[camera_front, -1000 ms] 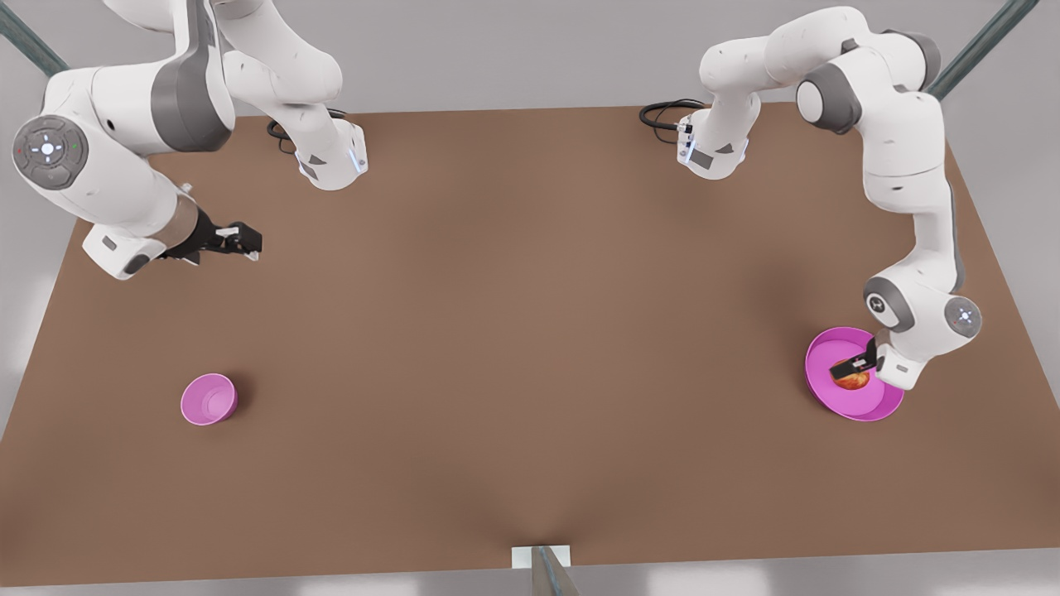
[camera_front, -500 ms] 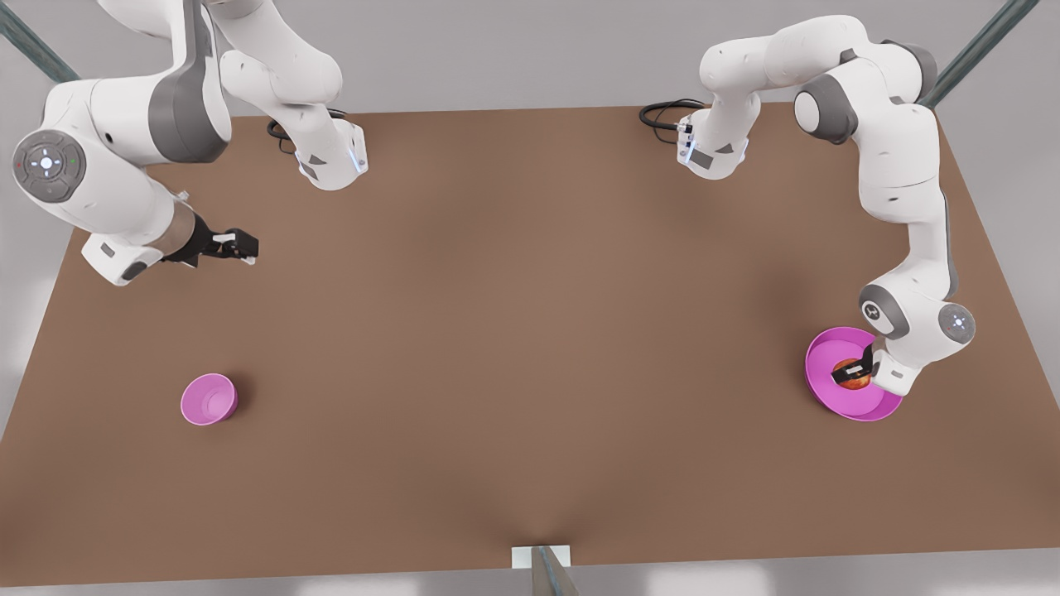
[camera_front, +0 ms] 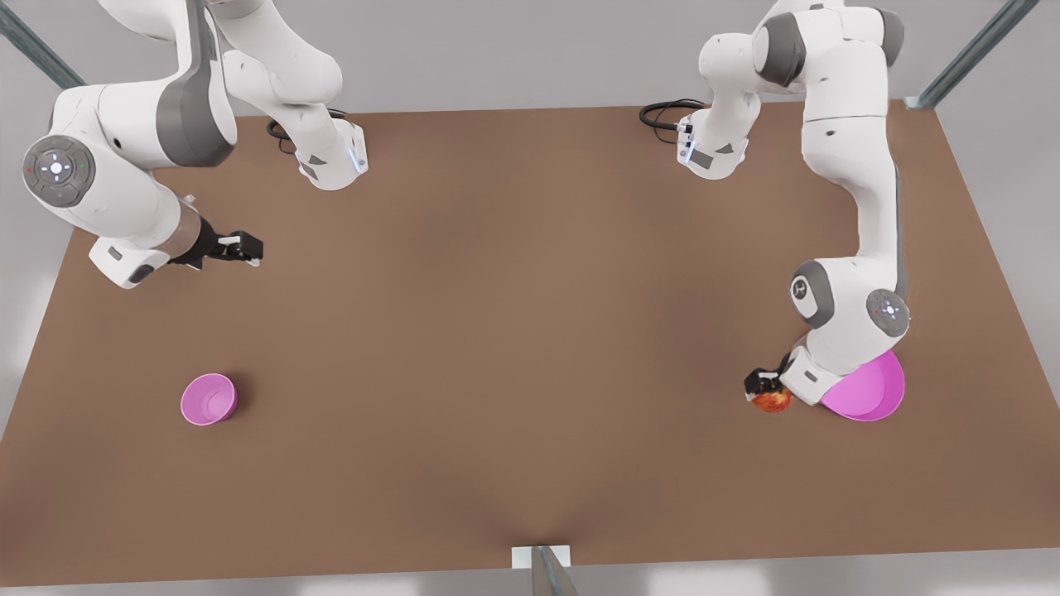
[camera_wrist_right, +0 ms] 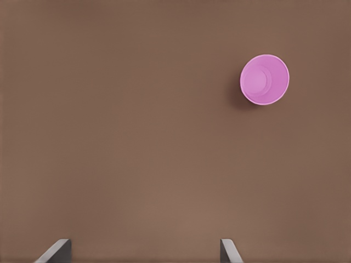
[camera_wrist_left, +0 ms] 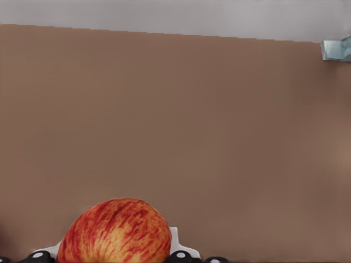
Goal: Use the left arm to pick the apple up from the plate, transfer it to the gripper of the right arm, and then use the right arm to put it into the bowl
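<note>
While the apple (camera_front: 772,401) sits clamped in the left hand (camera_front: 763,386), it hangs above the brown desk (camera_front: 530,331) just beside the pink plate (camera_front: 874,397), on the side toward the front view's left. Well apart, at the front view's left, the right hand (camera_front: 245,246) waits with its fingers (camera_wrist_right: 55,251) spread, the small pink bowl (camera_front: 209,399) nearby on the desk.

Bare brown tabletop (camera_front: 513,331) with cabling and frame pieces around it.
A flat matte brown table surface is filling the scene; two coiled black cables (camera_front: 662,113) are lying at its far edge, grey metal frame struts (camera_front: 969,54) are slanting at the far corners, and a small white bracket (camera_front: 540,556) is sitting at the near edge's middle.
</note>
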Controlling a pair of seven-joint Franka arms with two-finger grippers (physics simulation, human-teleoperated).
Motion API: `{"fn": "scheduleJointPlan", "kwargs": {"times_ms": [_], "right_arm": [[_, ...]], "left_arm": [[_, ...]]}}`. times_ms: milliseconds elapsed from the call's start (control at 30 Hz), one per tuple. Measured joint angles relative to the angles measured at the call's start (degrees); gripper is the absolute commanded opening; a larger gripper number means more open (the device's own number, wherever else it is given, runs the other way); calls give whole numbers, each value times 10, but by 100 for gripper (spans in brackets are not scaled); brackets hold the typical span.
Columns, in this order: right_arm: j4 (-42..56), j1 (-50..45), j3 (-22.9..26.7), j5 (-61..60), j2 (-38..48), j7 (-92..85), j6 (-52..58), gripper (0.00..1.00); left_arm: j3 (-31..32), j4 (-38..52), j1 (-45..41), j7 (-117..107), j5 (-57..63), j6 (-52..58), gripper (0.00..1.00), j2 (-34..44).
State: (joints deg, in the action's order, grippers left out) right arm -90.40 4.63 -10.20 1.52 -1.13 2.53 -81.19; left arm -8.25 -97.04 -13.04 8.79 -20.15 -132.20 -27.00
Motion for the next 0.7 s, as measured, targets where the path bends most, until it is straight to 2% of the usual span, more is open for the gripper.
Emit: {"fn": "scheduleJointPlan", "kwargs": {"times_ms": [100,133,200,300,367,467,600,700], "right_arm": [[0,-3,0,0,0,0,0,100],[0,-4,0,0,0,0,-1,100],[4,-10,6,-17,0,-4,0,100],[22,-11,9,-58,-16,-16,1,100],[40,0,9,-117,-54,-44,0,100],[79,60,9,-214,-120,-123,-8,100],[87,72,9,-314,-159,-266,-44,100],[86,70,6,-353,-182,-369,-77,100]], "left_arm": [[46,16,-24,9,-110,6,70,0],[62,20,-41,21,-161,-10,74,-9],[95,32,-67,59,-282,-47,75,-32],[142,131,-72,134,-436,-84,75,-100],[200,199,-51,199,-516,-101,74,-150],[313,328,-23,309,-584,-117,73,-259],[365,379,-53,462,-620,-131,73,-310],[403,392,-73,568,-634,-142,73,-320]]}}
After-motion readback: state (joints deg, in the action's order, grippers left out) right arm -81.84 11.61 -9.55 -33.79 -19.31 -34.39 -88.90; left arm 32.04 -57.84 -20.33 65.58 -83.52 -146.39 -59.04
